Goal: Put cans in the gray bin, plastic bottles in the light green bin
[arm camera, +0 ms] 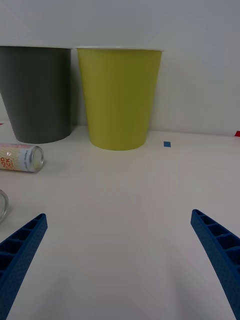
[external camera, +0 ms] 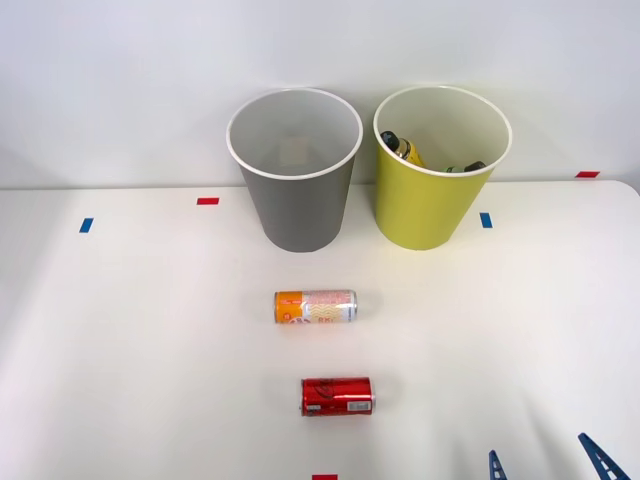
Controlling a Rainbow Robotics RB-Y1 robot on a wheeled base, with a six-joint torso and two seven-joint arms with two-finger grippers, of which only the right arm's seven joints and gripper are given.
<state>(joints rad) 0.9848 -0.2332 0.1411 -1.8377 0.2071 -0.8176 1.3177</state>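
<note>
Status: bottle sorting appears complete; can sorting has not begun. The round yellow-green plastic bin point(external camera: 440, 190) with white rim holds two plastic bottles, a yellow one with dark markings point(external camera: 402, 147) and one showing a dark tip point(external camera: 474, 167). The round gray plastic bin point(external camera: 297, 190) just beside it shows a bare white interior.

Remaining items: the slim orange-and-white can point(external camera: 315, 306) lies on its side on the white table point(external camera: 120, 340) in front of the gray bin; the red can point(external camera: 338, 396) lies nearer the robot.

The right gripper point(arm camera: 120, 260) has its blue ribbed fingers point(arm camera: 22, 245) spread wide and holds nothing, positioned low at the table's near edge, right of the red can.
</note>
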